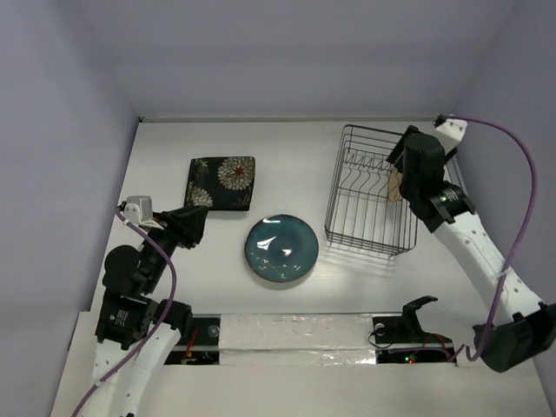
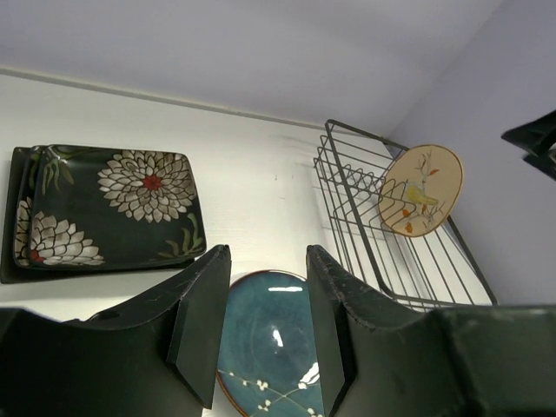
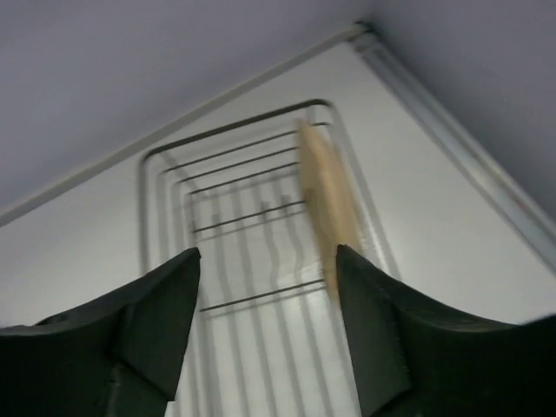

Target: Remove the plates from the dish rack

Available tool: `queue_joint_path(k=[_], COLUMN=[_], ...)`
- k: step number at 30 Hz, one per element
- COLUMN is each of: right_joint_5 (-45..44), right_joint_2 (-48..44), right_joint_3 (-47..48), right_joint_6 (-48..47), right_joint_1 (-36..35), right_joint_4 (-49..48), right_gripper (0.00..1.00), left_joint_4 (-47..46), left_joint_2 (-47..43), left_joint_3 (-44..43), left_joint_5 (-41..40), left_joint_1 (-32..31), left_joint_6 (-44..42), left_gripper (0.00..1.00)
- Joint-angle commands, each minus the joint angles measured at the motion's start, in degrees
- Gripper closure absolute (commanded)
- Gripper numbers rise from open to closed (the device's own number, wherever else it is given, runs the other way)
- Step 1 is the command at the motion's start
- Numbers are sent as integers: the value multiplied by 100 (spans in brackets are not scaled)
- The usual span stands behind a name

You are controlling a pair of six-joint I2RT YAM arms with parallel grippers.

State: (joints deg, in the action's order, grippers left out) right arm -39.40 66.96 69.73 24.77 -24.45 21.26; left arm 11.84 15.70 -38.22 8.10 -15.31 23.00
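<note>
Right jaws apart beside cream plate (image 3: 321, 191), arm (image 1: 460, 230) stretched over dish rack (image 1: 365, 226); left arm (image 1: 139, 269) folded, left jaws open.

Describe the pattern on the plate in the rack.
Cream plate, yellow bird on a branch; best in the left wrist view.

No legible text, no labels, brands, numbers or signs in any view
</note>
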Motion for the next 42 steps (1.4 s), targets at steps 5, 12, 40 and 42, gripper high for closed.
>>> queue_joint_path(k=[5, 12, 40, 42], right_joint_5=[-211, 134, -833, -981], right_joint_2=[-115, 1089, 2366, 2339], right_joint_3=[-383, 268, 2017, 2192], right_joint_6=[-552, -869, -1915, -1985], right_joint_1=[1090, 1381, 1496, 1425], right_joint_4=[528, 1020, 1811, 1908], right_gripper=[22, 32, 100, 100], left_joint_4=[-278, -243, -217, -217], left_joint_2=[-41, -129, -305, -287], left_joint_3=[25, 25, 16, 16], left_joint_5=[-28, -71, -142, -133], left_joint_1=[-208, -262, -367, -367], left_joint_6=[-15, -6, -7, -6], left_gripper=[63, 62, 61, 61])
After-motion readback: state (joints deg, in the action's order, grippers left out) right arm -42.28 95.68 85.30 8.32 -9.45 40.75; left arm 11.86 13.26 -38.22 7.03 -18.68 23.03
